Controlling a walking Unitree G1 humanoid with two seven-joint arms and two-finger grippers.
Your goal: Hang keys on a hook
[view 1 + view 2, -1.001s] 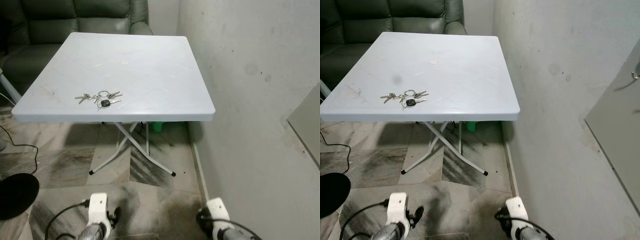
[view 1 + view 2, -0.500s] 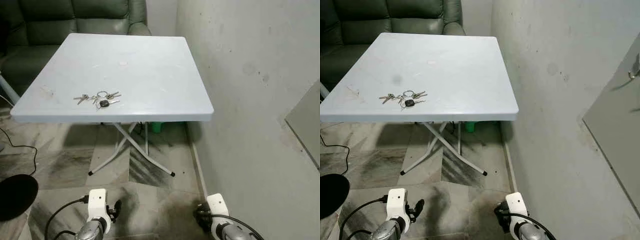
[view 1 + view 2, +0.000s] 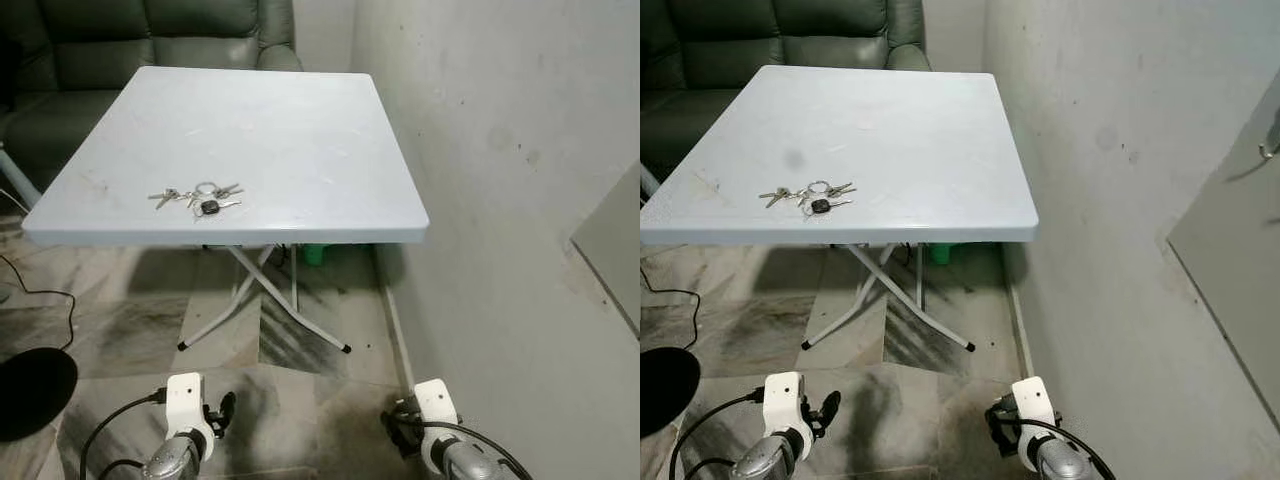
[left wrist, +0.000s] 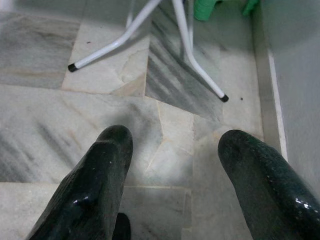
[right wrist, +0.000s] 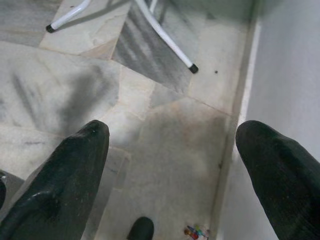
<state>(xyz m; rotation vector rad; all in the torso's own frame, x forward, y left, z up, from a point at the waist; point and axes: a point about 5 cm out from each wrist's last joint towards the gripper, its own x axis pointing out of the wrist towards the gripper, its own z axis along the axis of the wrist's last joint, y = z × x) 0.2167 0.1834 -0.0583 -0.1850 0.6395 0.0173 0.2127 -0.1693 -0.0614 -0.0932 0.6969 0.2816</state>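
Left eye view: keys [image 3: 199, 198] flat on white folding surface [image 3: 300, 150], near its front edge, left of centre. Green sofa [image 3: 150, 40] behind surface, wall to right. Both arms low over marble floor [image 3: 130, 310].

Left wrist view: left tool [image 4: 172, 165] fingers spread apart, holding nothing, above floor.

Right wrist view: right tool [image 5: 170, 165] fingers wide apart, empty, beside wall skirting.

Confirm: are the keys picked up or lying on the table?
Lying flat on the white table, near its front edge: key bunch, untouched by either gripper.
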